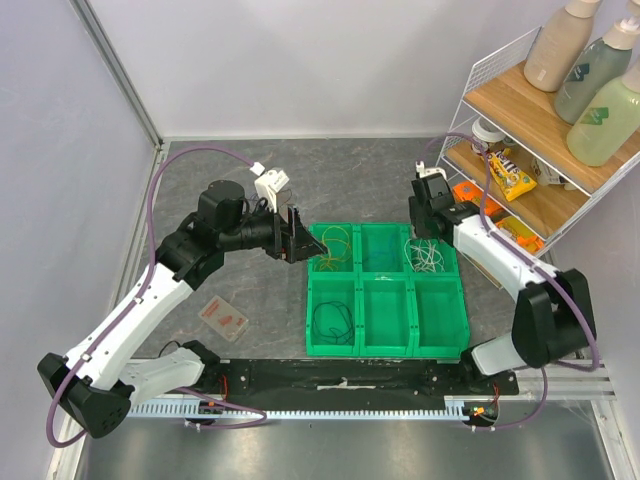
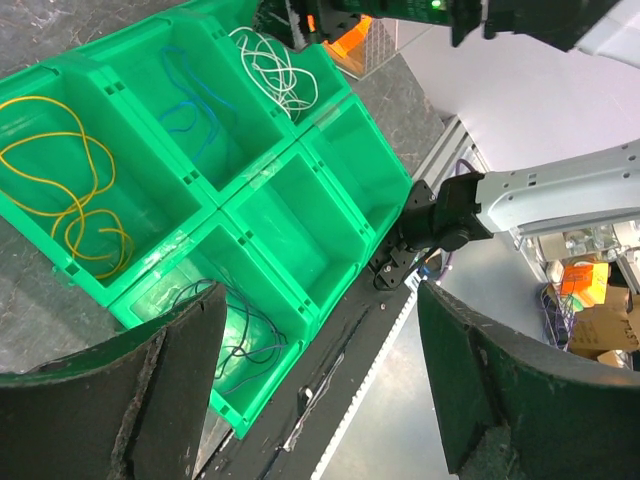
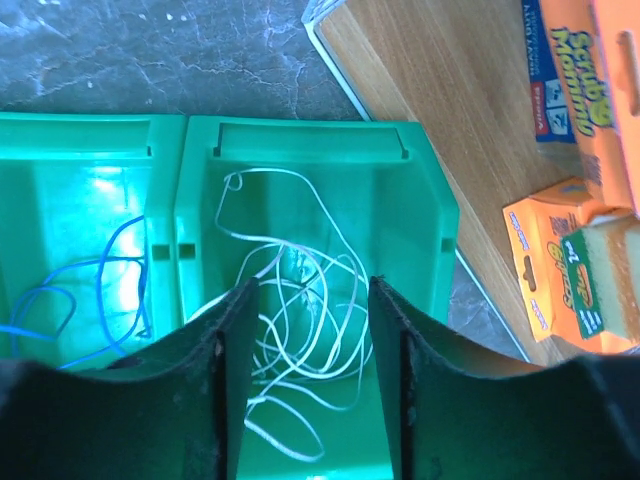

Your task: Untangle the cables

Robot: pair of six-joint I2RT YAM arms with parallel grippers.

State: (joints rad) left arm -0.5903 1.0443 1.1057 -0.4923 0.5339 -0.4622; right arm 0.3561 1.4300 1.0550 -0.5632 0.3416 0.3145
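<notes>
Now the white cable (image 1: 430,258) lies in the far-right compartment of the green tray (image 1: 386,350), directly below the right gripper (image 3: 312,298), half open and empty, nearer than the left gripper (image 1: 298,237).

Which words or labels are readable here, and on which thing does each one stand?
"Scrub Mommy": on the orange pack, right wrist view.
Blue label beside it: too small to read.
Sponge card below: blurred.
Yellow bag, top view: too small to read.
</notes>
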